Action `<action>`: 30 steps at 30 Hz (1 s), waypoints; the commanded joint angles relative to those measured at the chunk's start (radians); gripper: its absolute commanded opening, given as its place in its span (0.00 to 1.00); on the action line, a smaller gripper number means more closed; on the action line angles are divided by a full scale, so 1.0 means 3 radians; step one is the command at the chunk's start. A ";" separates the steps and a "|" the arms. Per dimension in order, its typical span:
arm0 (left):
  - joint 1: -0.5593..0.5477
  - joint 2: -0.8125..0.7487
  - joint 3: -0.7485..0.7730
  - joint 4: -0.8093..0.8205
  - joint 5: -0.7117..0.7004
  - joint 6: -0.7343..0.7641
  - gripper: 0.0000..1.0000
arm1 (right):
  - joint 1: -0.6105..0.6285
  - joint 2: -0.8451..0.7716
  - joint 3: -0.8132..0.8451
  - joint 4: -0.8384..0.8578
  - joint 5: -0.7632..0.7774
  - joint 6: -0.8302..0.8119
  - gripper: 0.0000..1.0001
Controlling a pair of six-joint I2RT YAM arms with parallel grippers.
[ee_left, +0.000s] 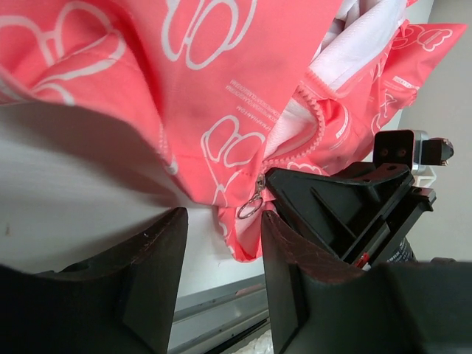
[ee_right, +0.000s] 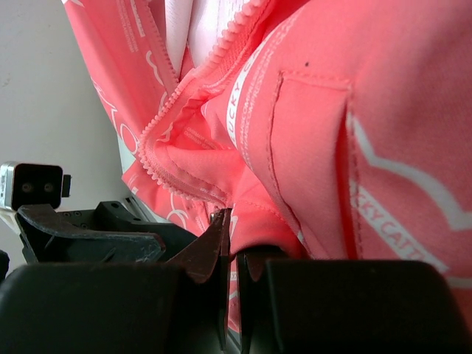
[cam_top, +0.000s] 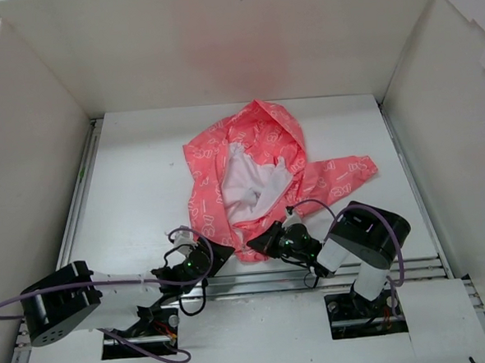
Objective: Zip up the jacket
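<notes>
One jacket lies crumpled at the centre of the white table. It is coral-pink with white printed motifs and unzipped, with the white lining showing. One metal ring pull hangs at its lower edge. Two grippers meet that hem. The left gripper has its fingers spread, holding nothing. The right gripper is pinched onto the pink fabric.

The white table carries a crumpled coral-pink jacket with white printed motifs, lying open near its middle, white lining showing, one sleeve stretched toward the right.
</notes>
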 commanded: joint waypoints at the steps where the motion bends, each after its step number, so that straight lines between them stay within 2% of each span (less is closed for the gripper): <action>1: -0.0016 0.0090 0.0149 0.0254 -0.0095 0.0031 0.40 | 0.0042 -0.0034 0.0019 0.1120 -0.0128 -0.0108 0.00; 4: -0.0016 0.0167 0.0205 0.0265 -0.0105 0.0067 0.37 | 0.0037 0.0002 0.0039 0.1126 -0.0169 -0.0097 0.00; 9: 0.0015 0.0310 0.0292 0.0281 -0.0120 0.0107 0.27 | 0.0042 -0.0028 0.0019 0.1131 -0.0169 -0.0102 0.00; 16: 0.0015 0.0489 0.0384 0.0352 -0.0116 0.0199 0.24 | 0.0037 -0.0049 0.0014 0.1120 -0.0185 -0.0108 0.00; 20: 0.0015 0.0510 0.0390 0.0388 -0.0116 0.0271 0.13 | 0.0022 0.0007 0.0034 0.1126 -0.0220 -0.0092 0.00; 23: 0.0046 0.0505 0.0405 0.0342 -0.0085 0.0332 0.00 | 0.0027 0.0048 0.0080 0.1136 -0.0261 -0.0062 0.00; 30: 0.0046 0.0418 0.0339 0.0352 -0.0044 0.0455 0.00 | -0.0004 -0.0049 0.0213 0.1131 -0.0277 -0.0026 0.00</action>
